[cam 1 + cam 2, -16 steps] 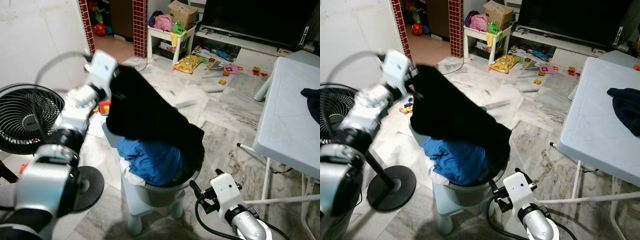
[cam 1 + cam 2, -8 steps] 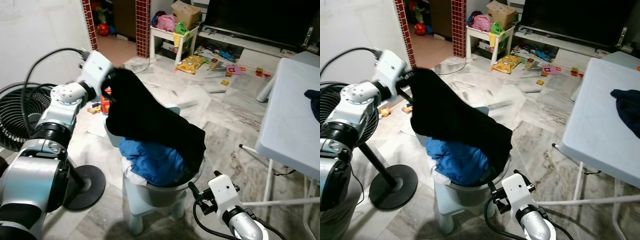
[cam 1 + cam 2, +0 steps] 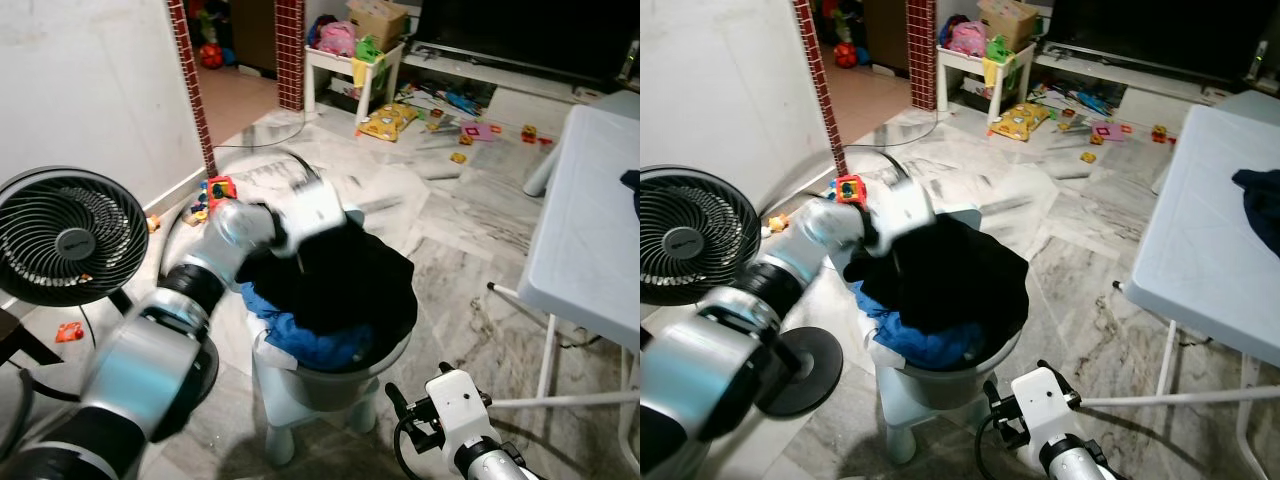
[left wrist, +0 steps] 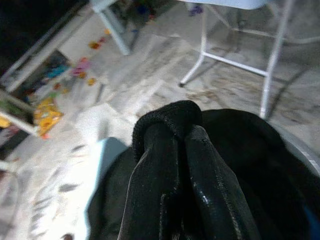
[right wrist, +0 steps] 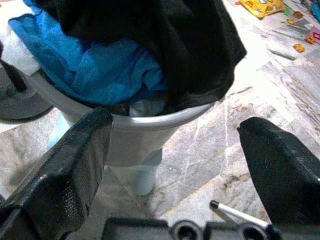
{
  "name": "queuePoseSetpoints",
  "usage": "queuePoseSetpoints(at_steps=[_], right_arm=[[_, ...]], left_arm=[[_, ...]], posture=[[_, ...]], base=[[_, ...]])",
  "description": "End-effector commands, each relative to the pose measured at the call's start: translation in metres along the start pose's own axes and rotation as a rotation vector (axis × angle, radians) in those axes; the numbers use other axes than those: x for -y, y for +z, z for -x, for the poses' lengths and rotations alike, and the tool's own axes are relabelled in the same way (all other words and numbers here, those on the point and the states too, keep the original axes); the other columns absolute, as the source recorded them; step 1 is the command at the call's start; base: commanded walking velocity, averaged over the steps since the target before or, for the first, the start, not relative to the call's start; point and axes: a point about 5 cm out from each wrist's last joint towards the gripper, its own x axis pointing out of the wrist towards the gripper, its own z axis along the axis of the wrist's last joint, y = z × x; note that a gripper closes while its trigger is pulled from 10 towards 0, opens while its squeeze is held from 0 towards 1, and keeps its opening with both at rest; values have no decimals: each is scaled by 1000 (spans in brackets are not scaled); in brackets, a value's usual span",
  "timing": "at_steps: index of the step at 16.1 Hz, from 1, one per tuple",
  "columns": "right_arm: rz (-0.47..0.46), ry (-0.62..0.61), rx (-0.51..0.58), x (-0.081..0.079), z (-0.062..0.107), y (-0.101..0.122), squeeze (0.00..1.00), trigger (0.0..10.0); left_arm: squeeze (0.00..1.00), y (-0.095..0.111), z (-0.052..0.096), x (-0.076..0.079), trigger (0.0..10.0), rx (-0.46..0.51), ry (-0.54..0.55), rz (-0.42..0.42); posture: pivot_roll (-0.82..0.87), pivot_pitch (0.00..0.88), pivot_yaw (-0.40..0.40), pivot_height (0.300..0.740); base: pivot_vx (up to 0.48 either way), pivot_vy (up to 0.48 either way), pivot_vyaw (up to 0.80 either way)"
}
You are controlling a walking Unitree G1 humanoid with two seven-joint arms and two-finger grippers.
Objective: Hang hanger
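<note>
Lowered since the earlier frame, the left gripper (image 4: 172, 150) now pinches the black garment (image 3: 345, 285) over the grey basket (image 3: 335, 385). Right gripper (image 5: 175, 165) hangs spread wide beside the basket; no hanger or legible writing observed.

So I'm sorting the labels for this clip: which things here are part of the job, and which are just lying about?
Part of the job:
- left gripper, shut on the black garment
- grey basket with the blue cloth
- right gripper, open, low beside the basket

Lying about:
- black fan
- white folding table
- toys on the floor
</note>
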Motion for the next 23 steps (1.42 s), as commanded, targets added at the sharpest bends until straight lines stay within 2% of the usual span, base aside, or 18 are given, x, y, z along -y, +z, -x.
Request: queuePoseSetpoints(at_steps=[1, 3, 4, 7, 9, 10, 12, 14, 15, 18, 19, 20, 23], right_arm=[[3, -20, 0, 4, 3, 2, 0, 10000], [-8, -42, -6, 6, 6, 0, 0, 10000], [-18, -57, -9, 9, 8, 1, 0, 10000], [-8, -35, -10, 8, 11, 3, 0, 10000], [16, 13, -27, 5, 18, 3, 0, 10000], [16, 15, -26, 6, 19, 4, 0, 10000], [24, 16, -27, 6, 19, 4, 0, 10000], [31, 14, -29, 7, 20, 5, 0, 10000], [35, 14, -32, 7, 20, 6, 0, 10000], [36, 7, -32, 7, 19, 6, 0, 10000], [34, 4, -32, 7, 19, 6, 0, 10000], [33, 4, -33, 6, 18, 6, 0, 10000], [32, 2, -27, 6, 15, 6, 0, 10000]], left_arm=[[0, -7, -2, 9, 0, -29, -60, 1], [0, -16, -6, 24, 0, -47, -129, 30], [0, -30, -9, 44, 0, -84, -217, 89], [0, -44, -7, 58, 0, -128, -280, 177], [0, -59, -7, 58, 0, -172, -100, 408], [0, -61, -7, 57, 0, -176, -49, 452], [0, -71, -1, 54, 0, -226, 36, 500], [0, -78, 4, 50, 0, -281, 133, 504], [0, -81, 7, 41, 0, -324, 285, 482], [0, -78, 4, 39, 0, -319, 337, 509], [0, -77, 2, 38, 3922, -317, 360, 535], [1000, -75, 1, 36, 10000, -305, 395, 554], [1000, -66, 1, 24, 10000, -231, 510, 576]], posture=[[12, 84, 9, 740], [8, 102, 2, 740], [-6, 109, -13, 740], [-29, 113, -46, 740], [-46, 126, -89, 740], [-50, 128, -94, 740], [-59, 125, -101, 740], [-59, 122, -101, 740], [-60, 119, -98, 740], [-67, 114, -92, 740], [-67, 110, -90, 740], [-65, 105, -89, 740], [-55, 88, -86, 740]], base=[[0, 0, 0], [0, 0, 0], [0, 0, 0], [0, 0, 0], [0, 0, 0], [0, 0, 0], [0, 0, 0], [0, 0, 0], [0, 0, 0], [0, 0, 0], [0, 0, 0], [0, 0, 0], [0, 0, 0]])
